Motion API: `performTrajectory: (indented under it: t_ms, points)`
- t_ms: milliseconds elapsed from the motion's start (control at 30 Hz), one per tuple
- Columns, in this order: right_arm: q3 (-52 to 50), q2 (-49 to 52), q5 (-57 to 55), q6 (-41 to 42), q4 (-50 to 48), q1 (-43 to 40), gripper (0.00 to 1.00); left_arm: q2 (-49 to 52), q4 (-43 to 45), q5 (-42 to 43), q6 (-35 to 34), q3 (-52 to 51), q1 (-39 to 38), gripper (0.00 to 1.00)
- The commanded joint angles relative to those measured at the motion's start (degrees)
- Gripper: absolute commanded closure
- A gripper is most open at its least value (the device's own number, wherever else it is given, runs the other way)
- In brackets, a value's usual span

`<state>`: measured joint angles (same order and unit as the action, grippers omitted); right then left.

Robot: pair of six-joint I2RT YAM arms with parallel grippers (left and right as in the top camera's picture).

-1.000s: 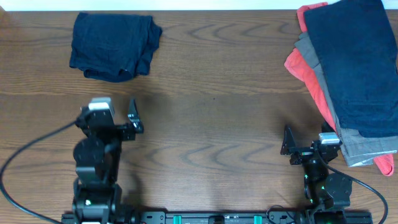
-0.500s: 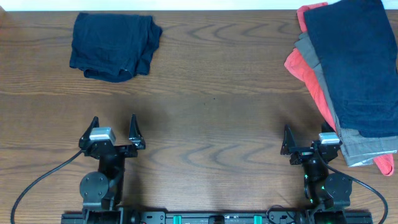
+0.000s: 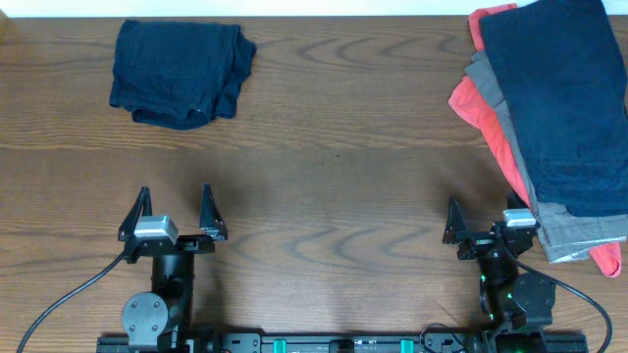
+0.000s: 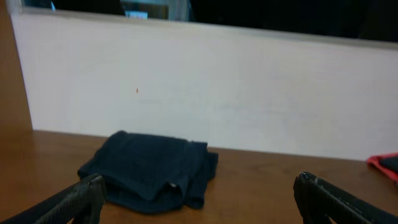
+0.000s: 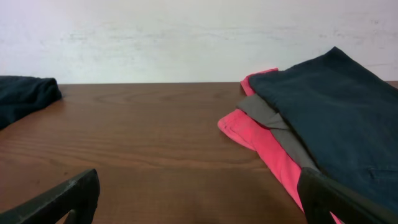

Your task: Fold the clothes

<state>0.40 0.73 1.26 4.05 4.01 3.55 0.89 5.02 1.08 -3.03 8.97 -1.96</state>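
No writing, brand, number or sign can be read in any of the views. The one label in sight is a small pale tag [image 4: 171,185] at the near edge of the folded navy shorts [image 4: 149,167] on the table. It is too small and blurred to show any lettering
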Motion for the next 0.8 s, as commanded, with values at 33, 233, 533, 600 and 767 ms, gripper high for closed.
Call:
performTrajectory:
  t_ms: [33, 233, 533, 600, 767]
  points:
    - [-0.1, -0.3, -0.4, -0.5, 0.2, -0.5, 0.01, -0.8, 0.4, -0.1, -0.5, -0.4, -0.2, 0.02]
    - [-0.1, -0.3, -0.4, -0.5, 0.2, -0.5, 0.01, -0.8, -1.0, -0.2, -0.5, -2.1, -0.2, 0.02]
    - [-0.1, -0.3, -0.4, -0.5, 0.2, -0.5, 0.01, -0.8, -1.2, -0.3, -0.3, -4.9, -0.5, 0.02]
    - [-0.1, -0.3, -0.4, -0.5, 0.2, -0.5, 0.01, -0.8, -1.4, -0.3, -0.2, -5.1, -0.5, 0.02]
    - [-0.1, -0.3, -0.4, -0.5, 0.2, -0.5, 0.01, -0.8, -1.5, -0.2, -0.3, -6.1, -0.5, 0.02]
